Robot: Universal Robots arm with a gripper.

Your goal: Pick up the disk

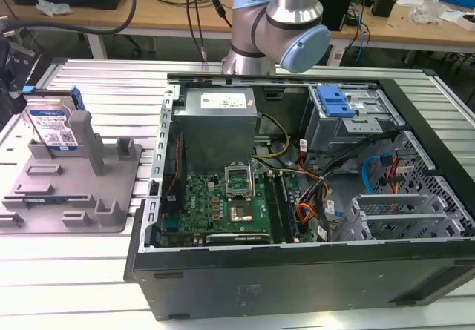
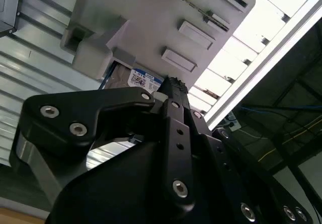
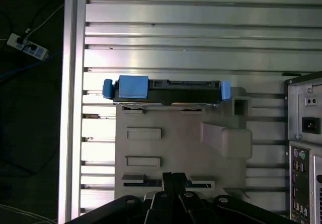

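We see one flat silver-metal hard disk [image 1: 53, 128] with a white-and-blue label and blue plastic side rails. It stands upright on its long edge at the exterior view's left, along the far edge of one grey plastic fixture [image 1: 67, 189] with upright posts. Bare ribbed aluminium table [image 1: 96, 85] lies open beyond the disk, and a strip of it separates the fixture from one open black computer case [image 1: 297, 278] in the middle and right of that frame. Nothing stands over the disk's upper edge.

In the first wrist view we look straight down on that upper edge [image 3: 171, 85], a blue rail end at each corner, with the table's side edge near one of them. The black gripper [image 3: 173, 176] hangs over the opposite side of the fixture [image 3: 181, 148], apart from the disk. Its two fingers are pressed together and grip nothing.

The second wrist view adds the disk's label [image 2: 143, 80], just past the fingertip. The exterior view alone gives us the one silver-and-blue arm [image 1: 278, 11] behind the case.
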